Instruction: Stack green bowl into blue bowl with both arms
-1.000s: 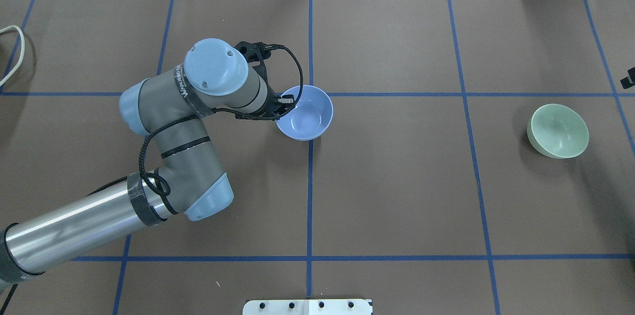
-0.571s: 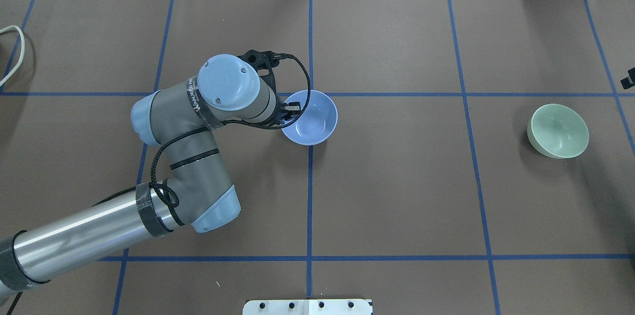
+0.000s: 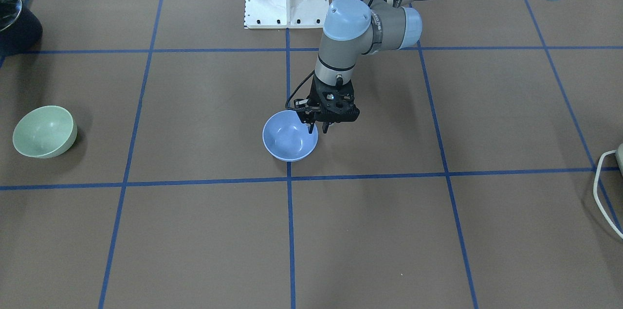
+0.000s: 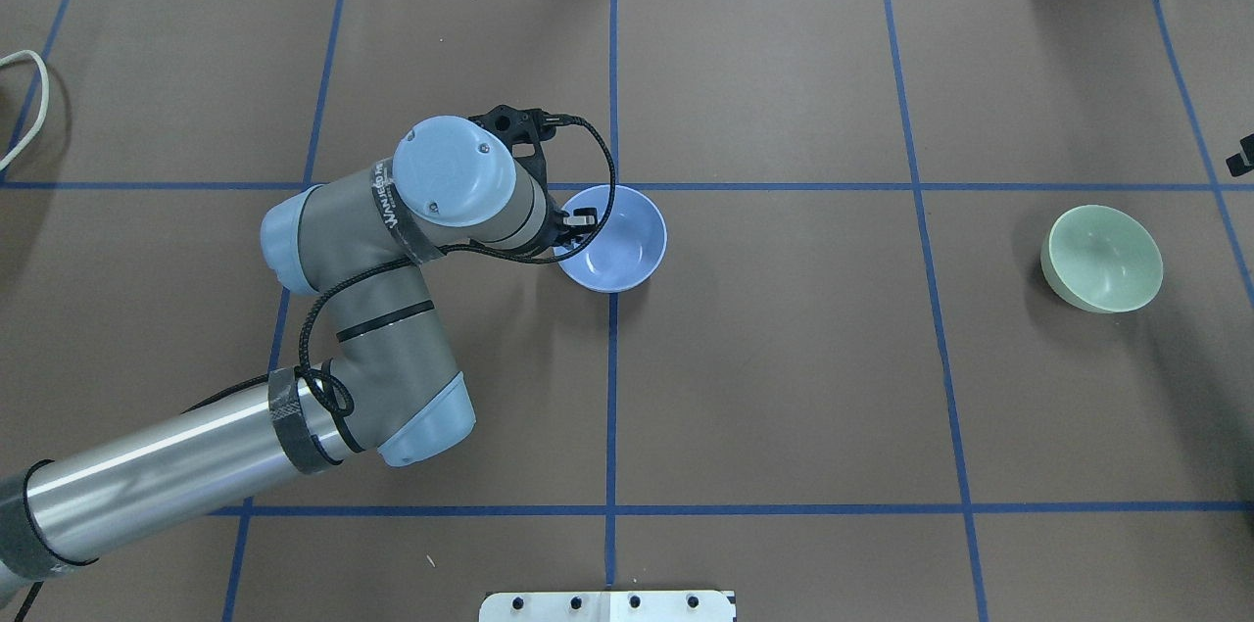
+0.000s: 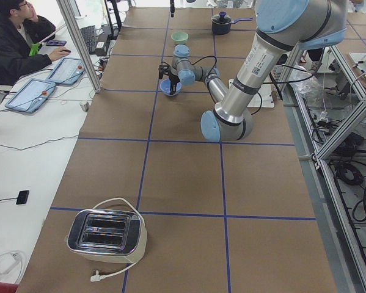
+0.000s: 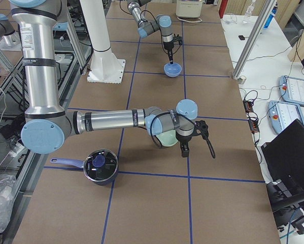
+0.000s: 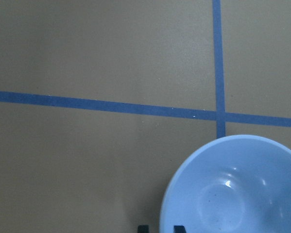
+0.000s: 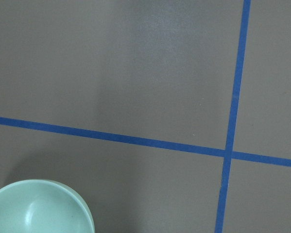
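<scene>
Nearest the robot's base, at the table's middle: left gripper, its two fingers astride the rim of the blue bowl, one inside and one outside; whether they pinch it cannot be told. Farther out on the robot's right: green bowl, upright on the brown table, well apart from the blue bowl. Right gripper shows only in the side view, beside the green bowl, state unreadable.

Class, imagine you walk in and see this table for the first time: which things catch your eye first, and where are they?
The left arm reaches to the table's middle, its left claw straddling the rim of the blue bowl, which sits by a crossing of blue tape lines. The green bowl sits upright far off at the robot's right end, with the right claw beside it.
</scene>
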You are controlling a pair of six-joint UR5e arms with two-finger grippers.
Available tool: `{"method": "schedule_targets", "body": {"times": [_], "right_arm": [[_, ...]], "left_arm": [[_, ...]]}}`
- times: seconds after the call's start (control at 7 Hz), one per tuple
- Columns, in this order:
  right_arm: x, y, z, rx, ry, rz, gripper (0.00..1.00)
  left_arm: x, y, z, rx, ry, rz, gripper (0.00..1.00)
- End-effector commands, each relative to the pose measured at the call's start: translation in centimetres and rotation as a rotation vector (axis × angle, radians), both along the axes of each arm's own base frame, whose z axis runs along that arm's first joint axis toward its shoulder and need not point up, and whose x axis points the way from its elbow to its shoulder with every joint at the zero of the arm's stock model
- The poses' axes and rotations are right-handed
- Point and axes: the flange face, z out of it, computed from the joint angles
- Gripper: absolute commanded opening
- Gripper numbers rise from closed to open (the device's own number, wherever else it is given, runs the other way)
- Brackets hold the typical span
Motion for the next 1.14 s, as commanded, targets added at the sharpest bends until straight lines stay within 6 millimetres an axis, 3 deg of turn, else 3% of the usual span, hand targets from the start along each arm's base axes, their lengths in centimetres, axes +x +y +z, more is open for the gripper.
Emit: {"method": "schedule_targets", "body": {"times": [0.0,0.14,0.29,0.43,0.71,1.0], "right_arm": [[0.0,0.0,0.0,0.000,-0.001,0.000,1.00],[0.0,-0.1,0.0,0.002,-0.001,-0.001,1.00],[0.0,0.0,0.0,0.010,-0.004,-0.002,1.00],[0.0,0.2,0.1,0.008,-0.004,-0.002,1.00],[-0.2,0.3,0.3,0.002,-0.008,-0.007,1.00],[-2.1,0.3,0.0,0.008,-0.012,-0.041,1.00]], "left_arm": [[-3.6,0.2,-0.6,0.012,0.024,-0.011,0.97],[-8.6,-0.7,1.2,-0.005,0.020,0.026,0.97],[-15.0,-3.1,3.8,-0.008,0.012,0.086,0.97],[-20.6,-4.8,7.9,0.018,-0.021,0.120,0.97],[-33.0,-6.5,17.6,0.105,-0.102,0.223,0.97],[-47.3,-5.2,29.0,0.127,-0.150,0.266,0.97]]}}
